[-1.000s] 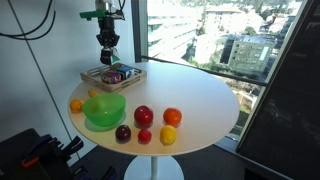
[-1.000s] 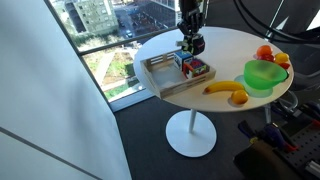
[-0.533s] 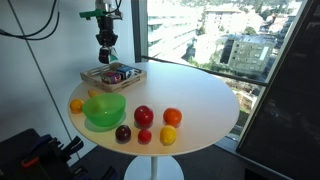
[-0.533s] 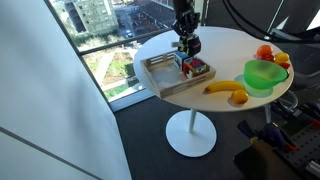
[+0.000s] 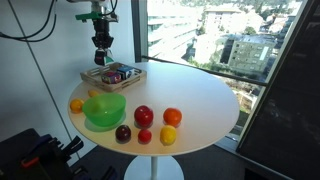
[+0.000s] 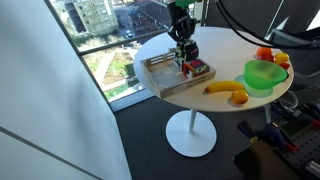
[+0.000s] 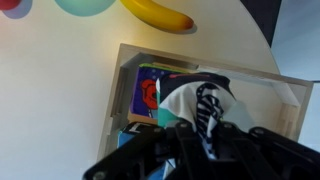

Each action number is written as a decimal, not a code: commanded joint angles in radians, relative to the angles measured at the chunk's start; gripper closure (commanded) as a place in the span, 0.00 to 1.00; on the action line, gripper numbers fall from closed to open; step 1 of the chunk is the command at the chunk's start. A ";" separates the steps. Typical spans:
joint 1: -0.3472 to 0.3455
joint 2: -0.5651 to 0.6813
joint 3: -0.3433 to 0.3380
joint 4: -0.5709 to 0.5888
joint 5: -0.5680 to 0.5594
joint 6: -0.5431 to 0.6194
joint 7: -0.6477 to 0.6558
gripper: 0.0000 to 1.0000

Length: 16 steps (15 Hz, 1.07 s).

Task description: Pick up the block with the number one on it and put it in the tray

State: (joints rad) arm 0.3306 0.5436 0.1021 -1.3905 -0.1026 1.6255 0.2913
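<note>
Tool (image 7: 200, 138) clamped on the block (image 7: 200, 100), a dark, white and green cube, above the shallow rectangular wooden tray (image 6: 160, 77).

Nothing reads cleanly for me. In my wrist view the block (image 7: 203, 105) shows a white face with a dark upright mark, perhaps a numeral, but too blurred to tell. Left of it, a blue block (image 7: 147, 93) carries a red-orange figure I cannot read. In both exterior views any print is too small.
</note>
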 commanded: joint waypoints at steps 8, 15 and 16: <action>0.028 0.012 0.005 -0.008 0.026 0.015 0.120 0.94; 0.021 -0.017 0.003 -0.029 0.039 0.064 0.144 0.94; 0.033 0.018 0.002 -0.003 0.018 0.047 0.137 0.81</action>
State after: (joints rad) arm 0.3631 0.5587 0.1030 -1.3996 -0.0841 1.6774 0.4274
